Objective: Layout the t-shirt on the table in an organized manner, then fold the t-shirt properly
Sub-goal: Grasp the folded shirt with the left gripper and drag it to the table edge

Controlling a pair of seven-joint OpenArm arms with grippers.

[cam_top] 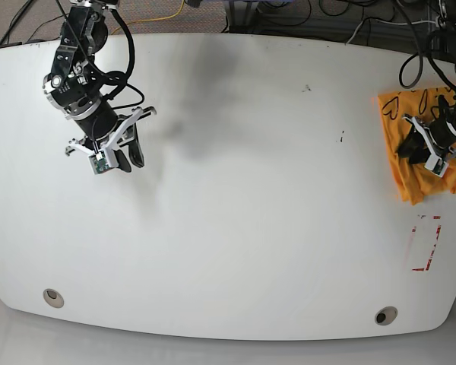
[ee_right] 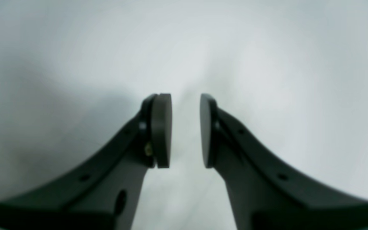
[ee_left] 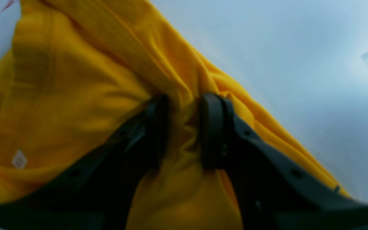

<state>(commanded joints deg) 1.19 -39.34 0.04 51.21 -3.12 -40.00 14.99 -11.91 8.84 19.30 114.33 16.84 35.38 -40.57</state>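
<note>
The left gripper (ee_left: 184, 131) pinches bunched folds of the bright orange cotton-like t-shirt (cam_top: 412, 171), just above the red rectangular outline (cam_top: 427, 243) on the glossy white table (cam_top: 235, 243). Dragging could bundle it tighter; the right gripper (cam_top: 129, 158), parted and empty, sits well apart from that outline.

Can read no word or number. On the t-shirt (cam_top: 403, 175), in the base view, can make out a heart outline (cam_top: 391, 108) in thin black line near the upper left corner, with black lettering (cam_top: 425, 103) just to its right, too small to spell out. On the worktop (cam_top: 235, 228), below the cloth in that view, can see a broken red rectangular outline (cam_top: 427, 243). In the left wrist view, can find a small pale patch (ee_left: 19, 159) on the cloth, too blurred to read.
</note>
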